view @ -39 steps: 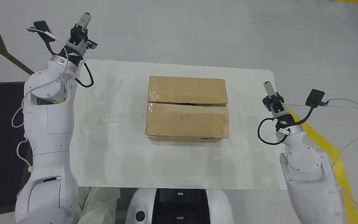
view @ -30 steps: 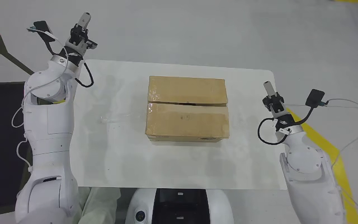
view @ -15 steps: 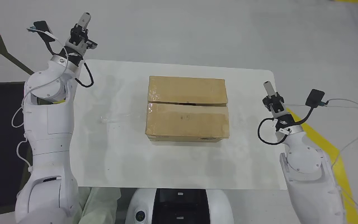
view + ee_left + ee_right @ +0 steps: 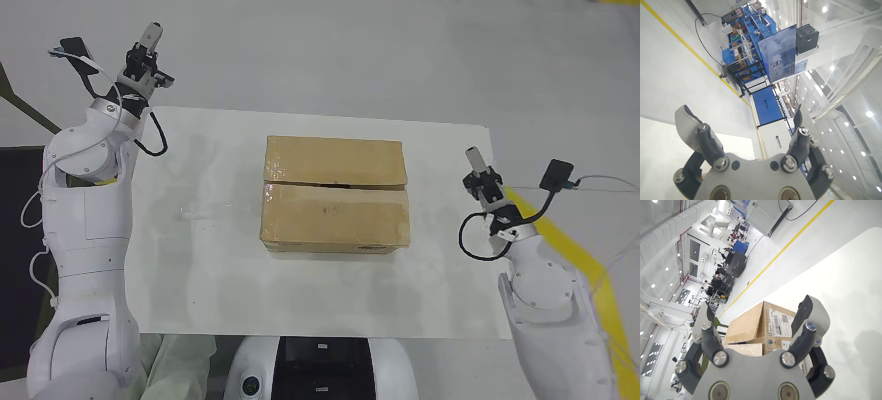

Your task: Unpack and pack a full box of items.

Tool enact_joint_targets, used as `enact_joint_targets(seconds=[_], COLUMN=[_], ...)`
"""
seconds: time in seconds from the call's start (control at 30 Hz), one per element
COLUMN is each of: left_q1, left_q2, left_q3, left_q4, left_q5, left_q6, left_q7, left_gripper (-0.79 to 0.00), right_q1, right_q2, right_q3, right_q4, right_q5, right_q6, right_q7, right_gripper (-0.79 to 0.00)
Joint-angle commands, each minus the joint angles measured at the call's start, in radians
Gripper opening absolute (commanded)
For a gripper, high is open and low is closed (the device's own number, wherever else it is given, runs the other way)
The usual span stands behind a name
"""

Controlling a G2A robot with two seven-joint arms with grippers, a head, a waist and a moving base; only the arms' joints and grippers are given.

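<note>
While both arms sit wide of the work, the box (image 4: pixel 335 195) rests untouched at desk (image 4: pixel 200 270) ctr, top view. Brown cardboard, top flaps folded down. Seam btwn flaps runs 9-to-3 o'clock, w/ a thin dark gap along part of it.

L gripper (image 4: pixel 150 38): off the desk's 10 o'clock corner, well apart from box. In L wrist view, L gripper (image 4: pixel 742 110) is released, fingers spread wide, nothing btwn them. Floor and a far hall beyond, desk corner just under it.

R gripper (image 4: pixel 472 160): at desk's 3 o'clock edge, apart from box, w/ bare desk btwn. In R wrist view, R gripper (image 4: pixel 755 303) is also released, fingers wide, holding nothing. It faces the box's end face. White printed label (image 4: pixel 779 323) on that face. Near flap edge sits slightly lifted, not flush.

Small clear scrap (image 4: pixel 195 213) on desk at box's 9 o'clock, near but not touching. Can't ID it.

Yellow floor line (image 4: pixel 772 256) runs past desk's far side.
</note>
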Motion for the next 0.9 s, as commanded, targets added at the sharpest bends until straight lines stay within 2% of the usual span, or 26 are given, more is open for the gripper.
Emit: enact_joint_targets(seconds=[0.0,0.23,0.37,0.87], left_q1=[0.000,0.000,0.000,0.000], left_q2=[0.000,0.000,0.000,0.000], left_q3=[0.000,0.000,0.000,0.000], left_q4=[0.000,0.000,0.000,0.000], left_q5=[0.000,0.000,0.000,0.000], left_q6=[0.000,0.000,0.000,0.000], left_q7=[0.000,0.000,0.000,0.000], left_gripper=[0.000,0.000,0.000,0.000], right_q1=[0.003,0.021,0.034,0.069], right_q2=[0.001,0.001,0.005,0.008], right_q3=[-0.004,-0.028,-0.031,-0.091], right_q4=[0.006,0.032,0.051,0.108], right_q5=[0.008,0.177,0.216,0.181], right_q6=[-0.010,-0.087,-0.128,-0.118], right_q7=[0.040,0.213,0.304,0.369], right_gripper=[0.000,0.000,0.000,0.000])
